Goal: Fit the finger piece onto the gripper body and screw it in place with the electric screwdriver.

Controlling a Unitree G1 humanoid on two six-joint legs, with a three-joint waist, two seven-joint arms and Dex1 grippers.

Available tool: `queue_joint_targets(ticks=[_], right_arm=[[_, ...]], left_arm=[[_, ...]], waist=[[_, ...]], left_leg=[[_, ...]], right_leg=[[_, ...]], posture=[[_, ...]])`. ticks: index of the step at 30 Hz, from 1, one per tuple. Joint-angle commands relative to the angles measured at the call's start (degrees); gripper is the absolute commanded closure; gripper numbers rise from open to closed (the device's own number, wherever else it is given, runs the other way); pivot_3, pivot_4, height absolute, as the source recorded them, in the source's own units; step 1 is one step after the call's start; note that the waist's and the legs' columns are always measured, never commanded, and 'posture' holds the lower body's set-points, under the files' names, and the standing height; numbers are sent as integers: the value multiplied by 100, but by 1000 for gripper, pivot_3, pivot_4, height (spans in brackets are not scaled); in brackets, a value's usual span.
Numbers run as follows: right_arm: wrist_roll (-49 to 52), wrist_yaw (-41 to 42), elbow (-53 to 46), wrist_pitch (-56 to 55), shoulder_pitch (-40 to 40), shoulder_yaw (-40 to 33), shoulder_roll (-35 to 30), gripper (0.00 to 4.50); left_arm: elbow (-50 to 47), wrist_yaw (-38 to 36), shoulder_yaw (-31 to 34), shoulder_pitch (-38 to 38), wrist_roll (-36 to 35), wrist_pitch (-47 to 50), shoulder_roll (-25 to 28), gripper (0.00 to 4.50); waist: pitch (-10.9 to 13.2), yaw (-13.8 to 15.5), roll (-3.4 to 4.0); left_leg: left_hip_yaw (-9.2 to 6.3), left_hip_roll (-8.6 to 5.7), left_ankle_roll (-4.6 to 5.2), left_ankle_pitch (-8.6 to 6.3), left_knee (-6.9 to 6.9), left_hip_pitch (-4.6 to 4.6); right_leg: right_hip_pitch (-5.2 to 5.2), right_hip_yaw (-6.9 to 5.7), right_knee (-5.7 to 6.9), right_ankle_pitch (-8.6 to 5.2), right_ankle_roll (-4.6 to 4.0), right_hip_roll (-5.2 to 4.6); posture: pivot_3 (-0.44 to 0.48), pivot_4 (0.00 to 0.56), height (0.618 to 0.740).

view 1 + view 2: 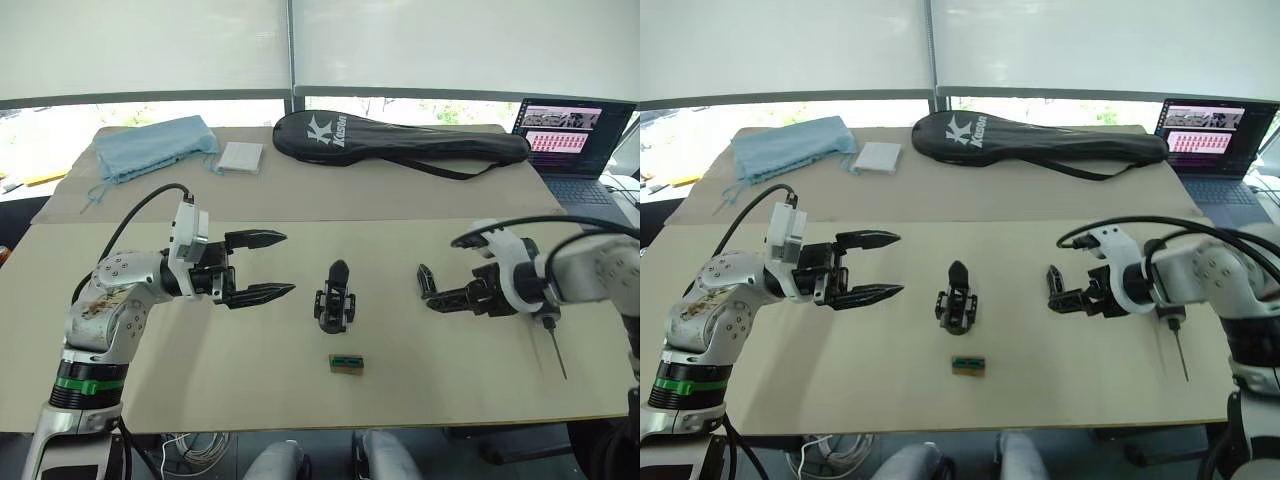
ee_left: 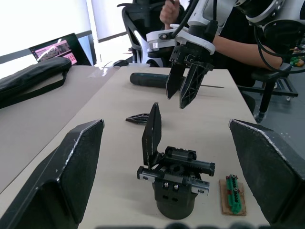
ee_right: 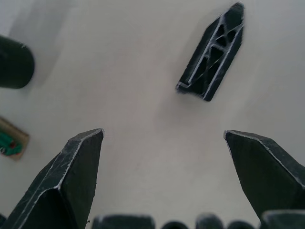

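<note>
While both arms hover over the table (image 1: 200,400), L gripper (image 1: 262,266) and R gripper (image 1: 428,290) are spread wide, holding nothing. Gripper body (image 1: 335,297) stands centre, between them, 1 finger up. Electric screwdriver (image 2: 150,79) lies beyond R gripper. Finger piece (image 3: 213,54) lies flat just ahead of R gripper's tips, untouched.

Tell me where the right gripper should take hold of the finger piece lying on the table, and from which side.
Grip the finger piece across its two long flat sides, near the middle, coming straight down from above. It lies flat on the table, tapered to a point, so the mid-length probably gives the surest hold. The right gripper hangs open above it.
</note>
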Motion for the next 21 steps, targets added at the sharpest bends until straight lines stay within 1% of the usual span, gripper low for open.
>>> queue_joint_targets(ticks=[1, 3, 6, 9, 14, 21], right_arm=[[-666, 64, 778, 41, -892, 753, 345, 0], [-1133, 104, 1265, -39, -1269, 998, 628, 0], [-1685, 218, 1953, -391, -1551, 1112, 970, 0], [-2044, 500, 2264, -415, -1731, 1428, 1193, 0], [-2436, 702, 2607, -270, -1813, 1407, 1508, 0], [-2778, 766, 2595, -101, -1670, 1302, 1755, 0]], left_arm=[[-217, 1, 78, 73, -45, -57, 23, 73], [-234, 14, 84, 93, -42, -52, 24, 73], [-334, 68, 112, 153, -68, -9, 42, 73], [-476, 111, 173, 262, -107, 57, 107, 73], [-538, 171, 187, 239, -112, 115, 136, 73], [-609, 279, 158, 251, -108, 121, 97, 73]], waist=[[0, -21, 0], [0, -52, 0], [0, -39, 0], [0, -28, 1], [-1, -33, 2], [-1, -64, 3]], left_leg=[[1, 0, -1, 0, 1, -9], [5, -1, -2, 1, 3, -21], [6, -1, -6, 4, 2, -27], [5, -1, -6, 4, 3, -31], [5, -2, -7, 4, 3, -32], [5, -4, -13, 8, 2, -32]], right_leg=[[-10, 0, 1, 0, 0, 1], [-22, 3, 2, 1, -1, 1], [-35, 4, 13, 2, -4, 2], [-40, 2, 16, 3, -5, 1], [-43, 2, 19, 3, -5, 1], [-50, 2, 24, 5, -8, 3]], posture=[[0, 150, 740], [0, 150, 740], [0, 150, 740], [0, 150, 740], [0, 150, 740], [0, 150, 740]])
